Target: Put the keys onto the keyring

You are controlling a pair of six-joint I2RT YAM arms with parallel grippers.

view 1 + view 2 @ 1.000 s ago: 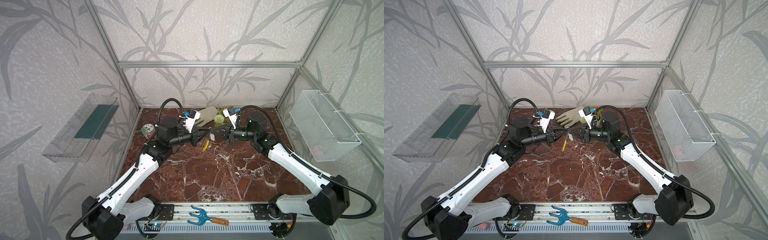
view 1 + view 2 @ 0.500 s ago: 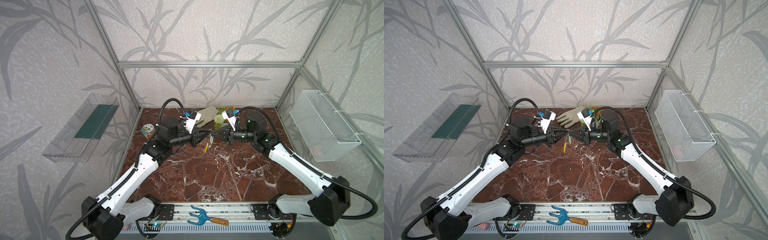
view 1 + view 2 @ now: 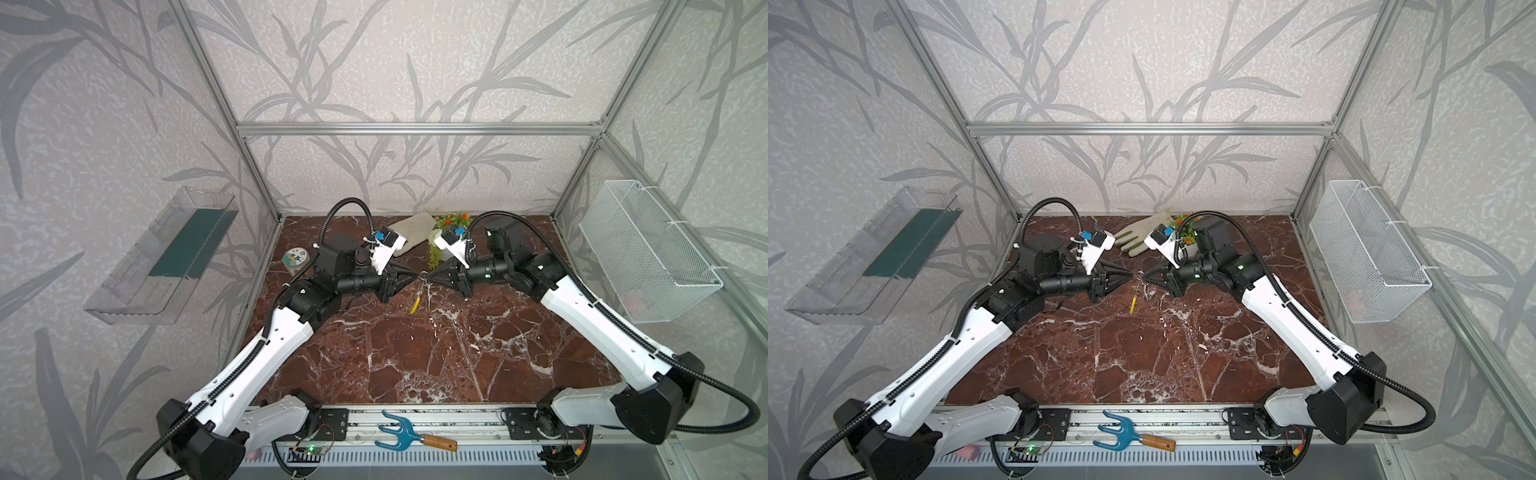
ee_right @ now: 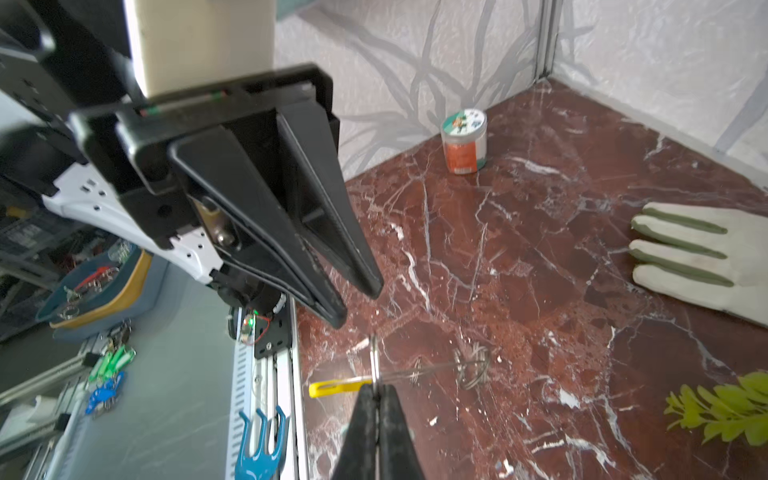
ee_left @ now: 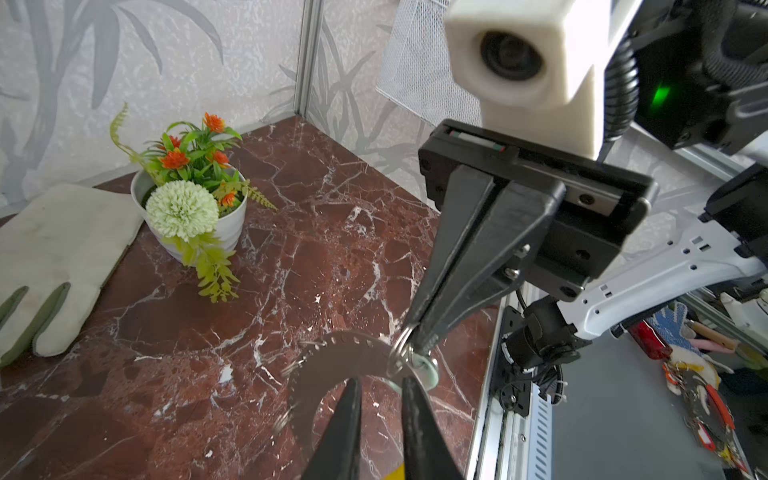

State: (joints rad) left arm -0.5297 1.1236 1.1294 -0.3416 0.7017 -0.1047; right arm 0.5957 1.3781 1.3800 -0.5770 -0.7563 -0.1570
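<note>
Both grippers meet tip to tip above the middle of the marble floor. My right gripper (image 4: pixel 376 388) (image 3: pixel 430 277) is shut on the keyring (image 4: pixel 432 368), a thin grey hoop seen edge-on, pinched where a small metal ring crosses it. The hoop's yellow sleeve (image 4: pixel 336 388) (image 3: pixel 414 305) hangs lowest. The keys (image 4: pixel 473 365) (image 3: pixel 1144 286), small and silvery, dangle on the hoop; in the left wrist view they are a motion-blurred arc. My left gripper (image 5: pixel 380 382) (image 3: pixel 410 277) is slightly open just beside the hoop, with parts of the hoop and its yellow sleeve showing between its fingers (image 5: pixel 353 415).
A pale work glove (image 3: pixel 409 237) and a white pot of artificial flowers (image 5: pixel 191 216) lie behind the grippers. A round patterned tin (image 3: pixel 296 259) stands at the back left. On the front rail lies a blue hand rake (image 3: pixel 399 432). A wire basket (image 3: pixel 648 249) hangs on the right wall.
My left gripper's jaws have parted and its tip has drawn slightly off the hoop. The hoop and keys now hang from the right gripper alone and swing.
</note>
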